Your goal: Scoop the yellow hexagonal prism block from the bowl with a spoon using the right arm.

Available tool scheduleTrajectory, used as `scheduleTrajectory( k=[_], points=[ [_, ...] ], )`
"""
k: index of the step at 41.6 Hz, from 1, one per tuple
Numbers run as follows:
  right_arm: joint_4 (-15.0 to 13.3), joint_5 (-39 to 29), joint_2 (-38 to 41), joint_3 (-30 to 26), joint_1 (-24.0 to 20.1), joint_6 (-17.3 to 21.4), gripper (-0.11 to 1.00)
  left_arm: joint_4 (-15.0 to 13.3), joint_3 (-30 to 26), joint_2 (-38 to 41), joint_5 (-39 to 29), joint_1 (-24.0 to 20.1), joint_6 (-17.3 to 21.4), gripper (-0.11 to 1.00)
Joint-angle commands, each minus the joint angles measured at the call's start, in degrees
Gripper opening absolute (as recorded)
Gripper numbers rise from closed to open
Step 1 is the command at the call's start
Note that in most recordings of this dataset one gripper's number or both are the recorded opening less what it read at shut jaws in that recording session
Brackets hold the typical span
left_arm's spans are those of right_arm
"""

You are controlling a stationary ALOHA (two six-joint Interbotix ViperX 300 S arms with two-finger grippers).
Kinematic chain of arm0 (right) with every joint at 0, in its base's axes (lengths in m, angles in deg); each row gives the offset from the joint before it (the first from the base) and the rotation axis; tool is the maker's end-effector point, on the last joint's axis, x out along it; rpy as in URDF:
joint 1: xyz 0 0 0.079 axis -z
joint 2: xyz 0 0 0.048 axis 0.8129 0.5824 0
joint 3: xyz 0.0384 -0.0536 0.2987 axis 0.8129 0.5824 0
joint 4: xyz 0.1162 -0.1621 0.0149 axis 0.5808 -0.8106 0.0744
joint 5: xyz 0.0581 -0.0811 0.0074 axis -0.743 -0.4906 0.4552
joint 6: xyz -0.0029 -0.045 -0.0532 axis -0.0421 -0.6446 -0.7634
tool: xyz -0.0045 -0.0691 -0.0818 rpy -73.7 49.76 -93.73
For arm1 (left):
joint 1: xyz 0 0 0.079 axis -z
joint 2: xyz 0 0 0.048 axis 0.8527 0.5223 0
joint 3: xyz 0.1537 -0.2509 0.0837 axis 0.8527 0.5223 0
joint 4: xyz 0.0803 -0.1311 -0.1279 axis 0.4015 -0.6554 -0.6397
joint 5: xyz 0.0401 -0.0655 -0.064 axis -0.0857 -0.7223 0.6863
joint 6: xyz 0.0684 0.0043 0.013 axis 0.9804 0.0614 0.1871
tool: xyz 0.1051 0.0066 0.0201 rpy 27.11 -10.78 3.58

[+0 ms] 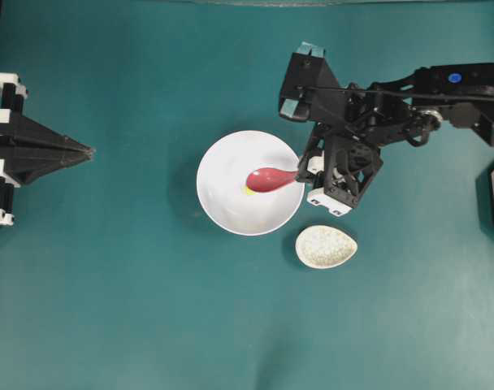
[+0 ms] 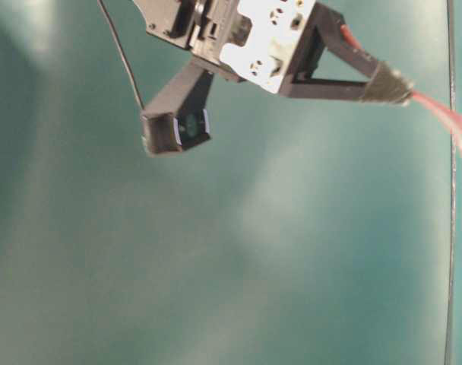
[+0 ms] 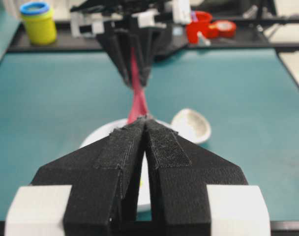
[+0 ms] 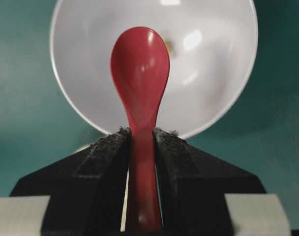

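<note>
The white bowl [image 1: 218,158] sits mid-table. My right gripper [image 1: 306,169] is at the bowl's right rim, shut on the handle of the red spoon [image 1: 270,179]. The spoon's scoop hangs inside the bowl. In the right wrist view the spoon [image 4: 139,64] runs up from my right gripper [image 4: 141,132] over the bowl [image 4: 208,93]. The yellow hexagonal prism block [image 4: 167,47] peeks out at the scoop's right edge. From overhead a sliver of the block [image 1: 248,192] shows under the scoop's left end. My left gripper [image 1: 88,150] rests shut and empty at the far left.
A small speckled beige spoon rest [image 1: 326,246] lies just right of the bowl and below the right gripper. In the left wrist view a yellow jar [image 3: 38,22] and red items [image 3: 203,24] stand beyond the table's far edge.
</note>
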Motion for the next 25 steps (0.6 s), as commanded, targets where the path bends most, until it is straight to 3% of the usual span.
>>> scheduleTrajectory(
  k=[1, 10, 25],
  points=[
    [-1.3, -2.2, 0.3, -2.2, 0.0, 1.1, 0.23, 0.2, -0.8, 0.4, 0.5, 0.0, 0.0, 0.0],
    [-2.8, -4.8, 3.3, -3.7, -0.4, 1.8, 0.23, 0.2, -0.8, 0.4, 0.4, 0.0, 0.0, 0.0],
    [-2.9, -4.8, 7.4, -5.4, -1.4, 1.9, 0.23, 0.2, -0.8, 0.4, 0.3, 0.0, 0.0, 0.0]
  ],
)
